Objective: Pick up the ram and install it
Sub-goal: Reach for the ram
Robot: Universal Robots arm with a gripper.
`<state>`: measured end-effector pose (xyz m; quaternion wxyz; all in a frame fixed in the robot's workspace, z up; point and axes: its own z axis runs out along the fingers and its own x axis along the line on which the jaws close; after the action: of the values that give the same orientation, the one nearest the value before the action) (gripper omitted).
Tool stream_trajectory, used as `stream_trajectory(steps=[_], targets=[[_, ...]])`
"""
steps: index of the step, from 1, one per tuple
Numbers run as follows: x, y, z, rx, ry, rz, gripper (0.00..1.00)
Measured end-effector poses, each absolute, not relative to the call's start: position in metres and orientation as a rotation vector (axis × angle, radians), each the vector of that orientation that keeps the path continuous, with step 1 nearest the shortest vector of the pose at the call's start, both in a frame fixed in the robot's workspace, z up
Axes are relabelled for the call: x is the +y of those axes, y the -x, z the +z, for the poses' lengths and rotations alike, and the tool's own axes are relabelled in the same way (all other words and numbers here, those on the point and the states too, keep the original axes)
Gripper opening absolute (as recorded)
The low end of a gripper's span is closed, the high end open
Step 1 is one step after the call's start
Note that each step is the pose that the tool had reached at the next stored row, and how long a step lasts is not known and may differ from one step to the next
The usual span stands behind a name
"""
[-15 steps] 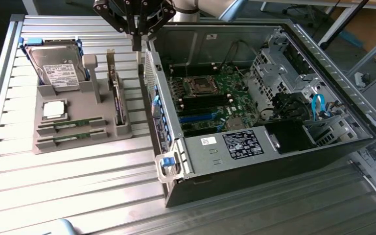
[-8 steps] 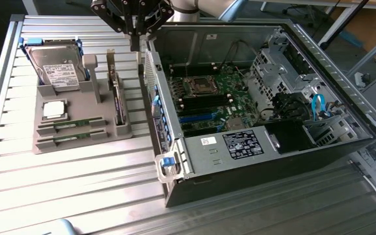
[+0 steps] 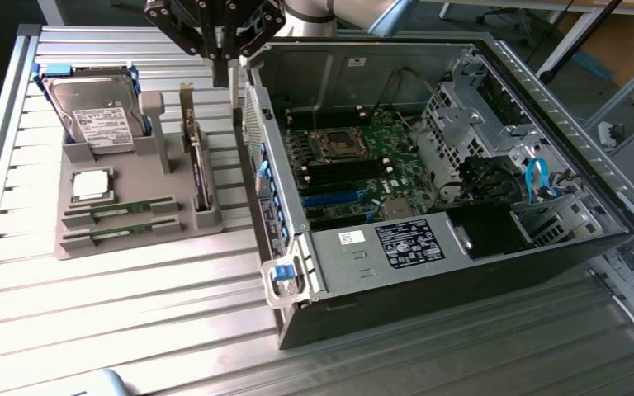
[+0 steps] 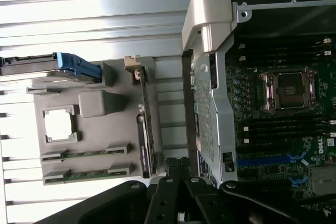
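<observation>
Two ram sticks, thin green boards, lie side by side in the slots of a grey holder: one (image 3: pixel 120 208) (image 4: pixel 86 154) and one nearer the holder's front edge (image 3: pixel 119 233) (image 4: pixel 86 174). My gripper (image 3: pixel 221 81) (image 4: pixel 178 164) hangs high above the gap between the holder and the open computer case, beyond the sticks and apart from them. Its fingers are shut together with nothing between them. Inside the case, the motherboard (image 3: pixel 366 169) shows black memory slots (image 4: pixel 278 125) beside the processor socket (image 4: pixel 289 90).
The grey holder (image 3: pixel 185 235) also carries a hard drive (image 3: pixel 95 115), a square silver processor (image 3: pixel 92 185) and an upright card with a metal bracket (image 3: pixel 196 161). The case wall (image 3: pixel 260 140) rises just to the exterior view's right of the holder. Everything rests on a ribbed metal table (image 3: pixel 130 313).
</observation>
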<state>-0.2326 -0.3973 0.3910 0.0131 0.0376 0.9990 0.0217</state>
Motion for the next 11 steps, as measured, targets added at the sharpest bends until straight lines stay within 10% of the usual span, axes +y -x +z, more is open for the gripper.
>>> stream_trajectory(steps=[11], targets=[[-0.3973, 0.2442, 0.3906, 3.112, -0.117, 0.068, 0.11]])
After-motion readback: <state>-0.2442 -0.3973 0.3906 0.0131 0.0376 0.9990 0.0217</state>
